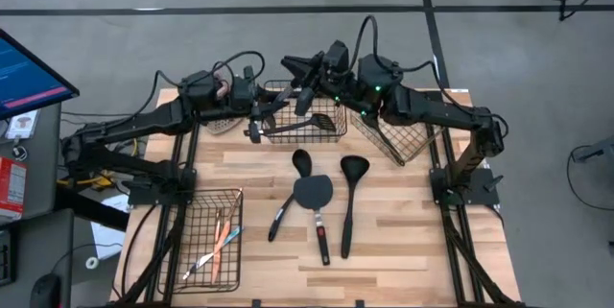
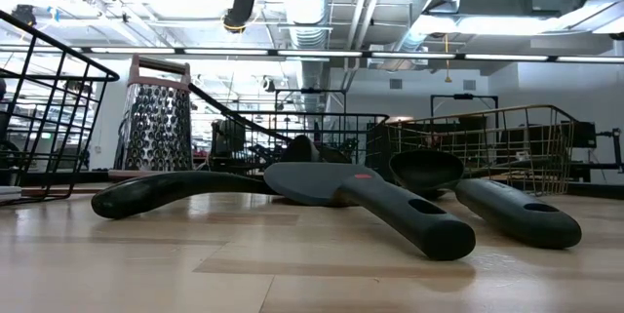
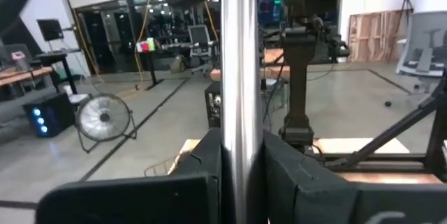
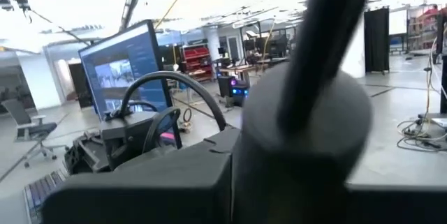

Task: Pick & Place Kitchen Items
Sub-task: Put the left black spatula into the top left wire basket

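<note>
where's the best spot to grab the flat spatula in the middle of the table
Probably the flat spatula's handle, midway along, coming straight down from above. It lies propped on the spoon's handle, blade toward the baskets, handle toward the near edge. The handle is narrow, with bare wood on both sides between the spoon and ladle, so the jaws can straddle it crosswise.

Wire baskets (image 1: 213,231) on wooden table (image 1: 384,241); monitor (image 1: 29,73) (left), fan (image 3: 105,118).

Silver rod (image 3: 241,77) in left wrist view cut off at both ends, tool type unclear. Black handle (image 4: 328,49) blurred, cut off in right wrist view. Small tools (image 1: 219,241) in the near basket (image 1: 182,214) too small to identify. Grater (image 2: 156,123) clear of basket wire.
</note>
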Controlling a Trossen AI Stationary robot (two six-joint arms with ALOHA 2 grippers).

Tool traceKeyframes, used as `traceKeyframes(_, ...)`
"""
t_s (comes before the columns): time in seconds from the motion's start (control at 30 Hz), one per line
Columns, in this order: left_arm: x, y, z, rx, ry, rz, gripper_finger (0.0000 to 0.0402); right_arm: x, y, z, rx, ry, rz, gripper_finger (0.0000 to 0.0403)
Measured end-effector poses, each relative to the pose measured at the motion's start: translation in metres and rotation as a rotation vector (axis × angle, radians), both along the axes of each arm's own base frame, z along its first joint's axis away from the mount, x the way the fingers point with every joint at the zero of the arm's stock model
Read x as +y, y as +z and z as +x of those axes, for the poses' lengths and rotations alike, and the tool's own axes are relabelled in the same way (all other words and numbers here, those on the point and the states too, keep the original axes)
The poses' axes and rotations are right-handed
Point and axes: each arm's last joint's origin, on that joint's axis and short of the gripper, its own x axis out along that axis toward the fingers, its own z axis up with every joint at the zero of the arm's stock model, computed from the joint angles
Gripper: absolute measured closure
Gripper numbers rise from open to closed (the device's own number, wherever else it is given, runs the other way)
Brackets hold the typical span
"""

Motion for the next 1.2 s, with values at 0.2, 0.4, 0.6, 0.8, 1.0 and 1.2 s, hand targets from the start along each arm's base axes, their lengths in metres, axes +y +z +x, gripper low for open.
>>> traceKeyframes(0.2, 0.005, -0.001, -0.001, -0.007, 0.019, -0.028, 0.035, -0.013, -0.003, -0.001, 0.041, -0.005, 0.012, 0.0372)
traceKeyframes(0.4, 0.01, 0.0, 0.003, -0.024, 0.077, -0.031, 0.0312, -0.039, -0.012, -0.005, 0.172, -0.003, 0.019, 0.0373)
traceKeyframes(0.6, 0.022, -0.015, 0.013, 0.051, 0.13, -0.056, 0.026, -0.068, -0.014, -0.015, 0.221, -0.009, 0.035, 0.0373)
traceKeyframes(0.8, 0.043, -0.032, 0.019, 0.113, 0.204, -0.131, 0.0223, -0.095, -0.031, -0.02, 0.376, -0.085, 0.037, 0.0374)
traceKeyframes(1.0, 0.041, -0.023, -0.005, 0.148, 0.279, -0.143, 0.0226, -0.122, -0.064, -0.006, 0.503, -0.128, 0.094, 0.0374)
traceKeyframes(1.2, 0.028, -0.001, -0.038, 0.084, 0.36, -0.119, 0.0242, -0.147, -0.108, 0.015, 0.633, -0.157, 0.154, 0.0374)
